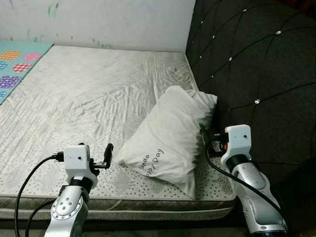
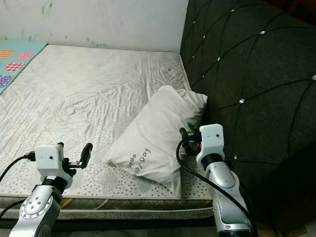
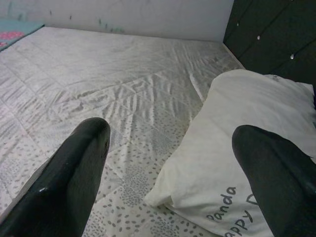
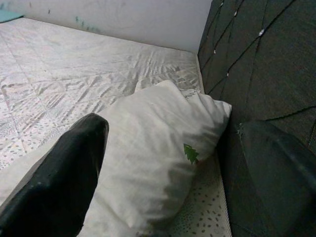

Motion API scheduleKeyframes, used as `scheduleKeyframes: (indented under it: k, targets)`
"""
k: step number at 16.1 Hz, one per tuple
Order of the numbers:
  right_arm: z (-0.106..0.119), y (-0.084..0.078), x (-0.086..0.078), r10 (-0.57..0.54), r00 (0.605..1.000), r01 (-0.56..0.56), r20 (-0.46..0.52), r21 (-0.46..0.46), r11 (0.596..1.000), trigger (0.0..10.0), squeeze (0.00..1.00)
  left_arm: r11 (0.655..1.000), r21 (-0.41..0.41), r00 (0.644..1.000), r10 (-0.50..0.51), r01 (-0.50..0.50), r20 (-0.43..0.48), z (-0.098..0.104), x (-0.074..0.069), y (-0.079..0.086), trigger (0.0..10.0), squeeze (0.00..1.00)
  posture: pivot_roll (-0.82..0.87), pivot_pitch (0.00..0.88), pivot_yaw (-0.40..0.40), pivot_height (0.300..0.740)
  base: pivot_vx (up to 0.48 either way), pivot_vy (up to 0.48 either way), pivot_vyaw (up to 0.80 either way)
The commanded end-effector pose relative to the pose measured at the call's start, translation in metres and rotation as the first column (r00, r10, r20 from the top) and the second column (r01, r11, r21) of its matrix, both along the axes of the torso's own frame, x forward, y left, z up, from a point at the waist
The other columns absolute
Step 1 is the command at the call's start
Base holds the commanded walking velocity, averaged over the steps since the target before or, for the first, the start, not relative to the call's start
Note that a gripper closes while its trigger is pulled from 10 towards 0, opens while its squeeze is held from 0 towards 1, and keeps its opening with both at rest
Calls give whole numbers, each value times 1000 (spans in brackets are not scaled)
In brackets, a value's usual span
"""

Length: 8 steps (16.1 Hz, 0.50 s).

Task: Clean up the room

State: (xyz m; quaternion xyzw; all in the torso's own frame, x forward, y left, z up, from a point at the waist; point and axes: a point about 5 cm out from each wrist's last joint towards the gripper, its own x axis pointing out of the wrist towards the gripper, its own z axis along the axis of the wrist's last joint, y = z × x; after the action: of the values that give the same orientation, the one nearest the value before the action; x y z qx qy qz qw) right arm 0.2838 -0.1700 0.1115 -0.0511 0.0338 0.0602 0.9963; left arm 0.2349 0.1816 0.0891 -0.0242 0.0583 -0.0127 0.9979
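Observation:
A white pillow [image 1: 168, 133] printed with "Panda Happy Day" lies tilted on the mattress [image 1: 98, 84], its far corner leaning against the dark headboard [image 1: 256, 59]. My left gripper [image 1: 106, 154] hovers over the mattress's near edge, just left of the pillow's lower corner. In the left wrist view this gripper [image 3: 170, 131] is open, with nothing between its fingers [image 3: 84, 148]. My right gripper [image 1: 204, 136] sits at the pillow's right side, between pillow and headboard. It is open too [image 4: 173, 126], with the pillow [image 4: 148, 148] ahead of its fingers [image 4: 79, 153].
The tufted headboard with silver studs rises along the right. A colourful play mat [image 1: 15, 59] lies at the far left by the white wall [image 1: 98, 19]. The bare quilted mattress stretches wide to the left of the pillow.

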Motion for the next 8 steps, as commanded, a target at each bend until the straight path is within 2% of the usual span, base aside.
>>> scheduleKeyframes:
  k: [1,8]
  targets:
    - [5,-5,0,-15,1000,15,10,-2,1000,10000,0,1000,5,1000,-10,10,7,4,-1,1,10000,0,-80,0,-33,740,0,0,0]
    - [10,4,-3,46,999,-46,11,30,998,10000,0,1000,-12,1000,-21,21,8,10,0,2,10000,0,-86,30,-21,740,0,0,0]
